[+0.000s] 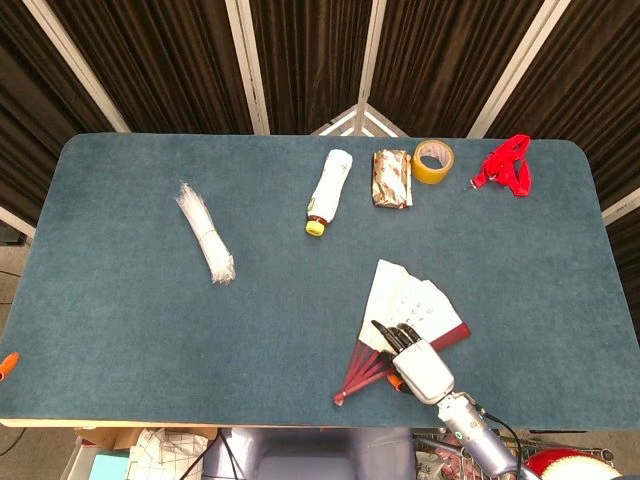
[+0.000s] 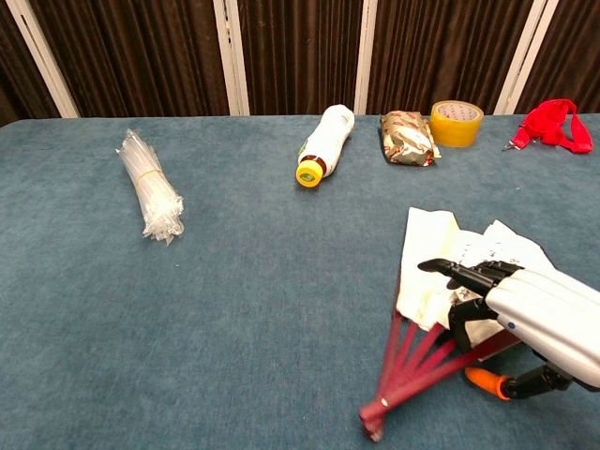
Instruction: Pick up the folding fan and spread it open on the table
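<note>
The folding fan (image 1: 408,298) lies partly spread near the table's front right, its white paper leaf fanned out and its dark red ribs (image 1: 360,378) meeting at a pivot toward the front edge. In the chest view the fan (image 2: 433,258) shows the same way, with ribs (image 2: 409,361) splayed. My right hand (image 1: 420,362) lies over the ribs and the lower leaf, dark fingers stretched flat on the paper and the orange-tipped thumb off to the side; it grips nothing. The chest view shows that hand (image 2: 530,307) the same. Of the left hand, only an orange tip (image 1: 7,365) at the frame's left edge may show.
At the back stand a white bottle with a yellow cap (image 1: 328,190), a foil snack pack (image 1: 392,178), a roll of yellow tape (image 1: 433,161) and a red strap (image 1: 508,165). A bundle of clear plastic ties (image 1: 206,234) lies left of centre on the blue table (image 1: 120,320).
</note>
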Controlling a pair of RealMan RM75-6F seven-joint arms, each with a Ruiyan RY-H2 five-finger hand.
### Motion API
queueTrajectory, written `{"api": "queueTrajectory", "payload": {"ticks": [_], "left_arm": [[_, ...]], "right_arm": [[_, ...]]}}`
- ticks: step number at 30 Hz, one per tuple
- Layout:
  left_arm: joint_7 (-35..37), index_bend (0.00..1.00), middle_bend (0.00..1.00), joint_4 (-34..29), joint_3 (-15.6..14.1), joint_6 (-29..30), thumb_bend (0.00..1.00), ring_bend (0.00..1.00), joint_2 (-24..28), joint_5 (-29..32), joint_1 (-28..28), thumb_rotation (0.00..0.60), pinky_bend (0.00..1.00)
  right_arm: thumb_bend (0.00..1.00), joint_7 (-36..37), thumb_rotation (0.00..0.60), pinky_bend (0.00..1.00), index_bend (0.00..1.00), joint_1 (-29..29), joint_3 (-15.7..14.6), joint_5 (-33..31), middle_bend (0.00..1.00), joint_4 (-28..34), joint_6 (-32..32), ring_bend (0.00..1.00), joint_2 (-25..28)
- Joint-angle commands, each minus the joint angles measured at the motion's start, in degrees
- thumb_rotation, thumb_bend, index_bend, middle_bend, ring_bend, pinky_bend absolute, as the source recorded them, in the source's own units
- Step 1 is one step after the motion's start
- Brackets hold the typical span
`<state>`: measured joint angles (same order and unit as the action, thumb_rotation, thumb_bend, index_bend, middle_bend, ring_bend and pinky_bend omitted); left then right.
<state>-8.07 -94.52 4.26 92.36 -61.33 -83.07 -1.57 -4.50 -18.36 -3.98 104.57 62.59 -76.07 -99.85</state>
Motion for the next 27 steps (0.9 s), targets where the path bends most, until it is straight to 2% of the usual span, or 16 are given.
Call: {"api": "queueTrajectory", "payload": {"ticks": [1,7,11,19,27], "left_arm": [[0.04,0.07,0.02,-0.04,-0.04,0.05,0.25,0.0,0.03,-0.11,-0.01,0.6,0.13],[0.22,0.07,0.02,-0.04,-0.14,0.18,0.25,0.0,0.09,-0.38,-0.05,0.6,0.13],[0.26,0.07,0.02,-0.03,-0.16,-0.05,0.25,0.0,0.1,-0.27,0.02,0.6,0.13],[-0.01,0.07,0.02,-0.36,-0.4,-0.13,0.25,0.0,0.04,-0.74,0.12,0.6,0.13],[-0.13,0.07,0.02,-0.37,-0.52,-0.37,0.25,0.0,-0.01,-0.94,0.28,0.6,0.13]], "right_arm": [[0.39,0.49,0.6,0.24,0.68,-0.26,-0.01,-0.05,0.12,-0.41,-0.34,0.24,-0.31],[0.4,2.15,0.6,0.24,0.69,-0.54,0.01,-0.53,0.12,-0.84,-1.18,0.24,0.33],[0.4,4.69,0.6,0.24,0.69,-1.14,0.43,-1.24,0.12,1.16,-1.43,0.24,2.58],[0.41,8.77,0.6,0.24,0.69,-5.91,2.3,-2.69,0.13,12.92,3.11,0.24,13.17],[0.4,10.27,0.6,0.24,0.69,-10.88,7.07,-7.06,0.15,23.41,9.06,0.24,21.38]]}}
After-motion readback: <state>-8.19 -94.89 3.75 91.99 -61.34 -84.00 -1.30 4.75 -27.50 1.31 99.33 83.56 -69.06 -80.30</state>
